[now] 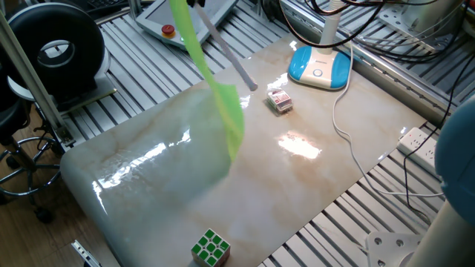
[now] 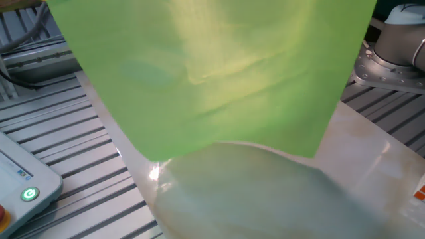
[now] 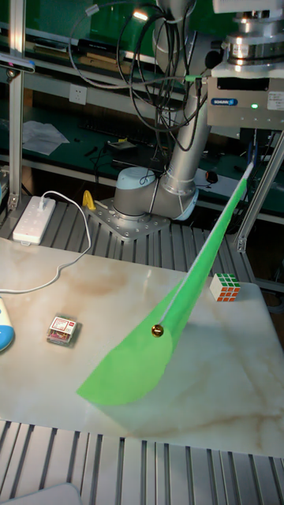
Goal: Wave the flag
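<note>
The flag (image 3: 150, 359) is a bright green sheet on a thin white stick, slanting down from the upper right to just above the marble table (image 1: 319, 200). Its gold stick tip (image 3: 158, 331) hangs over the table's middle. In one fixed view the flag (image 1: 226, 111) shows nearly edge-on, with the blurred stick beside it. In the other fixed view the flag (image 2: 212, 73) fills much of the picture. My gripper (image 3: 252, 162) hangs at the upper right of the tall view, shut on the stick's top end. It is out of frame in both fixed views.
A puzzle cube (image 1: 211, 247) (image 3: 226, 287) sits near one table edge, a small red-and-white box (image 1: 279, 101) (image 3: 62, 330) near the other. A blue-and-white lamp base (image 1: 319, 67), its white cable (image 1: 343, 126), a power strip (image 3: 30, 218), a teach pendant (image 2: 20, 189) and the arm's base (image 3: 146, 201) surround the table.
</note>
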You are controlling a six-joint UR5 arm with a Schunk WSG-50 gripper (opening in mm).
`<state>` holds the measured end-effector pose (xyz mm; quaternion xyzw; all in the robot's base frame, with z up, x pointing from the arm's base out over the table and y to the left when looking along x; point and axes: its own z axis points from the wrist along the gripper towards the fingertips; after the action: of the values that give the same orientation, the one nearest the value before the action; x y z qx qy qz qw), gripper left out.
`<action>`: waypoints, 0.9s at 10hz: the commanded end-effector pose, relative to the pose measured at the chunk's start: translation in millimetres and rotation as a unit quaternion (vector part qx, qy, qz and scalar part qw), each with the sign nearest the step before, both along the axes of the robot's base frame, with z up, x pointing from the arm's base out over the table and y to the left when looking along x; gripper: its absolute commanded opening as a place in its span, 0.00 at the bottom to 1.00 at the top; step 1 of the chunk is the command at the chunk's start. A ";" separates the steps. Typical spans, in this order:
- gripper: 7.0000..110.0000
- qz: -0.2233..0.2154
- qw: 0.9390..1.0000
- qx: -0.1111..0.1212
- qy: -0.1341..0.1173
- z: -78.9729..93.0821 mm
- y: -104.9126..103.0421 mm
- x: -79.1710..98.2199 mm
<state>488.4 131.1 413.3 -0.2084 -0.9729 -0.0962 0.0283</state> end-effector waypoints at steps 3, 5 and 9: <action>0.00 0.185 0.942 -0.280 -0.024 13.4 -141.9 21.4; 0.00 0.177 0.949 -0.261 -0.025 9.8 -132.5 19.7; 0.00 0.156 0.965 -0.208 -0.030 2.1 -106.4 17.2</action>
<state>505.2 14.3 416.9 -0.0523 -0.9898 0.1293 -0.0297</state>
